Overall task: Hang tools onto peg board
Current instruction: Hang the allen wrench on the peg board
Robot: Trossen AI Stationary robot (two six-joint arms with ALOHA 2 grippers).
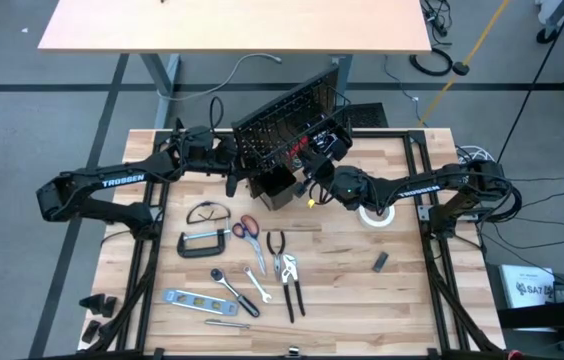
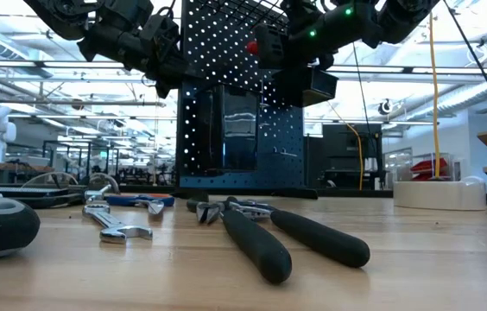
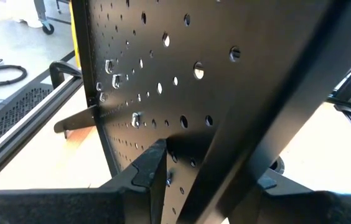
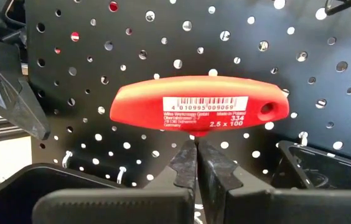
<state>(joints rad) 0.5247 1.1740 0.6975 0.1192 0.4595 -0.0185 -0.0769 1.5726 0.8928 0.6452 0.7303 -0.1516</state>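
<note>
Your left arm reaches in from the left, its gripper (image 1: 230,165) raised, jaws part open and clamped over a panel edge. Your right arm stretches in from the right, its gripper (image 4: 195,157) raised, fingers pressed together.

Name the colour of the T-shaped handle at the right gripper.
Red, with a white barcode label; the handle shows best in the right wrist view.

Peg board (image 4: 325,56): black perforated sheet metal, smooth semi-gloss. Red T-handle (image 4: 200,107): smooth matt plastic, white paper barcode label. Tabletop (image 1: 342,285): pale wood planks, visible grain. Pliers (image 2: 287,235): matt black rubbery grips. Wrench (image 2: 116,226): bright bare metal.
</note>
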